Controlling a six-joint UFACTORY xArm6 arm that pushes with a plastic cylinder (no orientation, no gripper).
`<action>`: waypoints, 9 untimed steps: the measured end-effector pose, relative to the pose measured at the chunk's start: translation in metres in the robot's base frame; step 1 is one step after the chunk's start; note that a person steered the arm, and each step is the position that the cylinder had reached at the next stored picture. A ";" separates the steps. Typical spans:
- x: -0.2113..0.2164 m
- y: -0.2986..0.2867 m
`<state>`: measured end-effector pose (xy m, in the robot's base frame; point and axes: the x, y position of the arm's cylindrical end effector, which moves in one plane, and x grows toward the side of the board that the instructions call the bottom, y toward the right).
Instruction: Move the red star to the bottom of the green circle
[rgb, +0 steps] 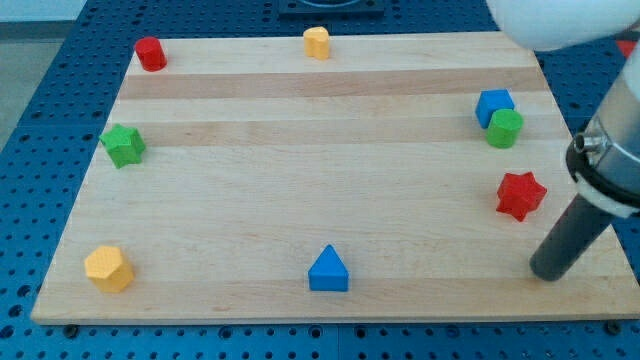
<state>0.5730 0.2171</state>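
The red star (521, 195) lies near the view's right edge of the wooden board (320, 180). The green circle (505, 128) sits above it, touching a blue cube (494, 106) on its upper left. A gap of bare wood separates the star from the green circle. My tip (548, 273) rests on the board to the lower right of the red star, a short way apart from it. The dark rod slants up to the view's right.
A red cylinder (150, 53) is at the top left, a yellow block (317, 42) at the top middle, a green star (123, 146) at the left, a yellow hexagon (108, 268) at the bottom left, and a blue triangle (328, 270) at the bottom middle.
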 end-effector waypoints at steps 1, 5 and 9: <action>-0.054 0.009; -0.025 -0.021; -0.078 -0.033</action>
<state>0.4946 0.1837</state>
